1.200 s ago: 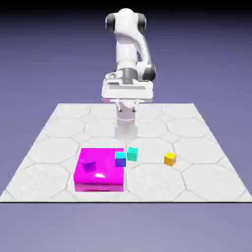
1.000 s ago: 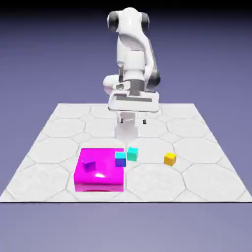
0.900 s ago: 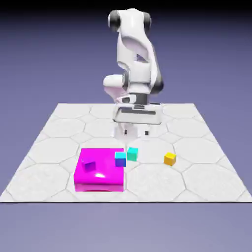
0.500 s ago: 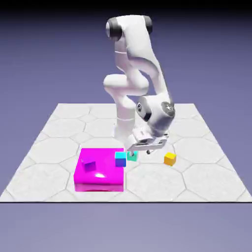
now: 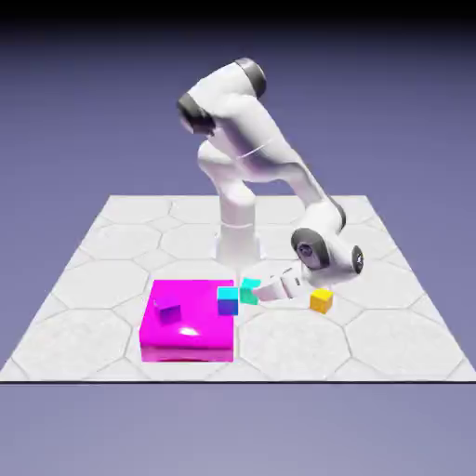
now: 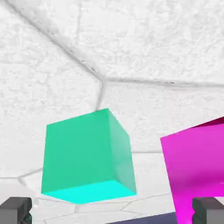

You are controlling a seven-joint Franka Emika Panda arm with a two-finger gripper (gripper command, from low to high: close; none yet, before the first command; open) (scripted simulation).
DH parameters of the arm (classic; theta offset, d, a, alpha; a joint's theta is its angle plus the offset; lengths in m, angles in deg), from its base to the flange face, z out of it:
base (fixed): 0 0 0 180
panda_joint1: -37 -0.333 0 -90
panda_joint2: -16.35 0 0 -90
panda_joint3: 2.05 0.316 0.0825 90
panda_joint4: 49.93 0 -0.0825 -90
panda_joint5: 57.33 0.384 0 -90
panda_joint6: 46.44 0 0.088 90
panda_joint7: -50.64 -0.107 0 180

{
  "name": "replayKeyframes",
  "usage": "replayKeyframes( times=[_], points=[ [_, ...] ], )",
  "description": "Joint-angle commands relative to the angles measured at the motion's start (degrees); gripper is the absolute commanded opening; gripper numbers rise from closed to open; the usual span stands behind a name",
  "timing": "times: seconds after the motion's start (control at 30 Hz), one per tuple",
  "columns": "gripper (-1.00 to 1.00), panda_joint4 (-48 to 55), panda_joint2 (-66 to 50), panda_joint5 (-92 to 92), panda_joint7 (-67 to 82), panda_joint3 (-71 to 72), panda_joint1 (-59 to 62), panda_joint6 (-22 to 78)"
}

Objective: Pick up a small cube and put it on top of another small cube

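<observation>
The arm (image 5: 270, 158) leans out over the tabletop (image 5: 279, 349), its hand tipped over low. The claw (image 6: 112, 211) is spread wide, nothing between its tips. In front of it sits the teal cube (image 5: 249, 291), on the tabletop just beside the blue cube (image 5: 228, 301), which is on the magenta block (image 5: 189, 321). The yellow cube (image 5: 322, 300) is over toward the exterior view's right.

Glossy white, rounded arm (image 5: 265, 149) segments; dark grey joint caps (image 5: 310, 248) above the pincer (image 6: 113, 211), whose tips are grey and blocky.
</observation>
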Motion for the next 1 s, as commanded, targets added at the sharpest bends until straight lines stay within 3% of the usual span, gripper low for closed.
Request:
replayKeyframes(
  times=[0.0, 0.17, 0.27, 0.8, 0.83, 0.97],
  points=[
    [0.00, -0.03, -2.08, -1.63, -0.46, 1.27, 0.59, 2.24],
    [0.00, -0.15, -12.46, -9.74, -2.74, 7.59, 3.55, 13.45],
    [0.00, -2.32, -14.59, -12.29, -2.89, 7.83, 3.50, 14.90],
    [0.00, -3.94, -46.21, -33.18, -10.58, 10.11, 22.28, 40.36],
    [-1.00, -3.94, -46.21, -33.18, -10.58, 10.11, 22.28, 40.36],
    [-1.00, -3.62, -39.99, -29.07, -9.07, 9.66, 18.58, 35.35]
  ],
)
